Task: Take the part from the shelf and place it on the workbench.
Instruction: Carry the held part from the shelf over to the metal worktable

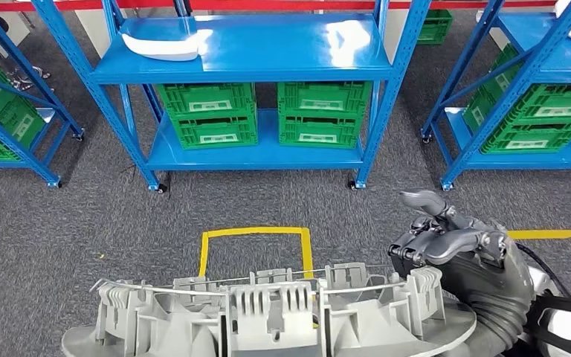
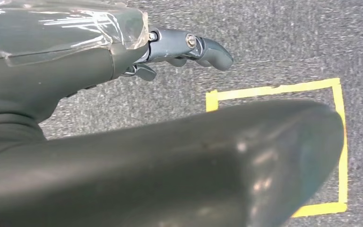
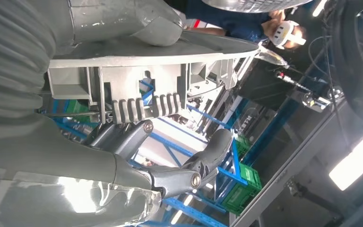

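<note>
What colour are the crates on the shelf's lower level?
Green crates, with pale labels; clearest in the head view.

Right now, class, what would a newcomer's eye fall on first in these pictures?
First, the large grey ribbed plastic part carried low in the foreground, with the robot's right hand at its right end. Beyond it stands a blue metal shelf rack holding green plastic crates, and a yellow tape square marks the carpet.

A grey carpeted floor (image 1: 59, 245) carries a yellow tape rectangle (image 1: 255, 233) and further yellow tape marks at both sides. On the lower blue metal shelf (image 1: 256, 155) sit four green plastic crates (image 1: 208, 115), stacked in two pairs side by side. More green crates (image 1: 535, 119) fill the neighbouring blue racks. A person in a dark blue top (image 3: 236, 21) appears in the right wrist view.
</note>
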Tool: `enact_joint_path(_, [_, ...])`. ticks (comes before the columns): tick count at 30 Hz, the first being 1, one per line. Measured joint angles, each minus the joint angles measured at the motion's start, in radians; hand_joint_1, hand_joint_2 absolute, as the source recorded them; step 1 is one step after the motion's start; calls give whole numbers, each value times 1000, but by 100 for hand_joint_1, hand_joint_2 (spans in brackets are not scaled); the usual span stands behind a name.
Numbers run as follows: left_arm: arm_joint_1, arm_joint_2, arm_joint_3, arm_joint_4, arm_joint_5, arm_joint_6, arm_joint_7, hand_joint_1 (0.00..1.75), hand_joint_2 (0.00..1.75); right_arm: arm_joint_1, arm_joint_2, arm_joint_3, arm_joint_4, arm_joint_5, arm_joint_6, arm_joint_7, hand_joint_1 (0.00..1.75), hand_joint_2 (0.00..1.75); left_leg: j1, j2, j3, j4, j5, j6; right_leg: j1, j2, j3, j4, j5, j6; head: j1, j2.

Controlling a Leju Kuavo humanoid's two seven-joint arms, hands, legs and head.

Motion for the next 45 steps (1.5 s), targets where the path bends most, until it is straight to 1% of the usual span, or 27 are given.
enact_joint_path(1, [1, 0, 0, -7, 7, -3, 6, 0, 0, -1, -1, -1, 0, -6, 2, 0, 175, 175, 3, 0, -22, 16, 7, -6, -6, 0, 50, -61, 11, 13, 0, 0])
enact_joint_path(3, [5, 1, -1, -22, 20, -6, 16, 0, 0, -1, -2, -5, -2, -14, 6, -3, 175, 175, 6, -1, -60, 49, 17, -21, -6, 1, 140, -199, -14, 10, 1, 0])
enact_joint_path(5, [13, 1, -1, -36, 29, -8, 21, 0, 0, 1, -2, -13, -4, -18, 10, -9, 175, 175, 7, -2, -79, 61, 33, -34, 2, 2, 161, -255, -41, -13, 2, 0])
enact_joint_path(7, [24, 1, -2, -46, 33, -12, 23, 0, 0, 6, -3, -20, -5, -20, 12, -15, 175, 175, 13, -3, -88, 62, 36, -45, 2, 0, 142, -252, -26, -34, 2, 0])
enact_joint_path(9, [33, 0, -3, -54, 35, -21, 24, 0, 0, 11, -4, -25, -6, -19, 13, -18, 175, 175, 17, -6, -104, 114, -36, -56, 0, -1, 122, -253, -3, -49, 0, 0])
enact_joint_path(11, [36, 0, -4, -61, 35, -26, 24, 0, 0, 15, -4, -32, -8, -18, 14, -20, 175, 175, 17, -8, -129, 236, -144, -63, 3, -1, 99, -251, 22, -55, -1, 0])
enact_joint_path(12, [35, 0, -4, -63, 35, -27, 24, 0, 0, 18, -4, -36, -8, -17, 14, -20, 175, 175, 17, -8, -136, 297, -173, -64, 6, -1, 85, -250, 33, -55, -1, 0])
enact_joint_path(13, [35, 1, -5, -64, 35, -27, 24, 0, 0, 20, -4, -38, -8, -16, 14, -20, 175, 175, 17, -9, -132, 337, -181, -63, 8, -1, 71, -249, 44, -55, -1, 0])
enact_joint_path(14, [35, 1, -6, -64, 34, -27, 24, 0, 0, 22, -4, -40, -9, -15, 14, -20, 175, 175, 17, -9, -111, 342, -168, -60, 11, -1, 57, -248, 54, -55, -1, 0])
enact_joint_path(16, [34, 1, -8, -65, 29, -27, 20, 0, 0, 25, -4, -43, -12, -10, 14, -18, 175, 175, 12, -13, -18, 247, -126, -42, 16, 1, 34, -247, 74, -54, -1, 0])
enact_joint_path(18, [32, 2, -9, -67, 18, -27, 10, 0, 0, 26, -2, -47, -19, 0, 15, -15, 175, 175, 3, -18, 93, 95, -130, -21, 19, 2, 21, -248, 93, -48, -1, 0])
enact_joint_path(20, [28, 4, -9, -70, -1, -26, -5, 0, 0, 26, 0, -49, -25, 11, 17, -14, 175, 175, -7, -20, 135, 21, -146, -10, 14, 0, 16, -254, 112, -36, -2, 0])
enact_joint_path(22, [22, 3, -7, -69, -23, -26, -21, 0, 0, 26, 1, -51, -29, 19, 17, -13, 175, 175, -12, -17, 124, 6, -121, -3, 10, 0, 9, -257, 124, -26, -4, 0])
enact_joint_path(23, [18, 2, -6, -68, -32, -25, -28, 0, 0, 26, 1, -52, -31, 21, 17, -13, 175, 175, -11, -15, 116, -2, -105, 2, 11, 1, 1, -246, 110, -28, -3, 0])
enact_joint_path(26, [7, -2, -3, -65, -53, -26, -43, 0, 0, 27, 1, -57, -35, 24, 16, -15, 175, 175, -7, -10, 75, -13, -61, 10, 11, 2, -42, -103, -18, -43, 2, 0])
enact_joint_path(27, [4, -3, -1, -63, -62, -26, -49, 0, 0, 29, 0, -59, -35, 26, 16, -17, 175, 175, -7, -9, 58, -10, -48, 10, 10, 2, -55, -37, -51, -41, 2, 0])
enact_joint_path(28, [1, -5, 1, -61, -71, -27, -54, 0, 0, 31, 0, -60, -35, 28, 16, -19, 175, 175, -7, -8, 40, -6, -36, 9, 8, 2, -58, 12, -62, -32, 2, 0])
enact_joint_path(29, [-1, -5, 3, -59, -79, -28, -59, 0, 0, 33, 0, -60, -35, 31, 16, -21, 175, 175, -6, -6, 22, -1, -25, 7, 7, 3, -46, 31, -51, -18, 2, 0])
enact_joint_path(30, [-4, -6, 6, -57, -85, -29, -63, 0, 0, 34, -1, -61, -35, 33, 16, -23, 175, 175, -4, -6, 2, 8, -16, 3, 5, 2, -17, 13, -27, -3, 2, 0])
enact_joint_path(32, [-9, -6, 11, -54, -92, -30, -69, 0, 0, 35, -1, -63, -36, 35, 16, -24, 175, 175, -2, -6, -35, 32, -3, -7, 1, 2, 82, -113, 0, 13, 3, 0])
enact_joint_path(34, [-13, -6, 16, -52, -98, -30, -75, 0, 0, 36, -1, -65, -39, 38, 16, -27, 175, 175, -2, -6, -62, 53, 9, -18, 5, 3, 154, -234, -21, 3, 2, 0])
enact_joint_path(35, [-14, -5, 19, -51, -101, -30, -78, 0, 0, 37, -1, -66, -41, 40, 16, -29, 175, 175, -3, -6, -69, 57, 17, -23, 9, 3, 164, -259, -33, -6, 1, 0])
enact_joint_path(37, [-16, -3, 26, -47, -108, -29, -87, 0, 0, 37, -2, -66, -42, 42, 16, -34, 175, 175, 0, -7, -79, 58, 27, -33, 10, 3, 152, -263, -25, -22, 2, 0])
enact_joint_path(39, [-17, 0, 33, -41, -115, -29, -96, 0, 0, 37, -3, -66, -43, 44, 16, -39, 175, 175, 5, -10, -94, 90, -19, -47, 6, 1, 136, -263, -6, -41, 0, 0])
enact_joint_path(42, [-27, 4, 45, -32, -121, -29, -103, 0, 0, 37, -3, -65, -43, 45, 17, -45, 175, 175, 13, -13, -133, 267, -156, -63, 5, -1, 104, -262, 23, -51, -1, 0])
enact_joint_path(43, [-31, 4, 50, -29, -122, -28, -104, 0, 0, 37, -3, -64, -43, 46, 18, -48, 175, 175, 15, -13, -140, 324, -180, -65, 5, -1, 92, -261, 33, -50, -1, 0])
enact_joint_path(45, [-36, 5, 56, -24, -124, -28, -106, 0, 0, 37, -3, -62, -43, 47, 18, -52, 175, 175, 17, -13, -107, 339, -162, -65, 6, -1, 67, -259, 50, -46, -1, 0])
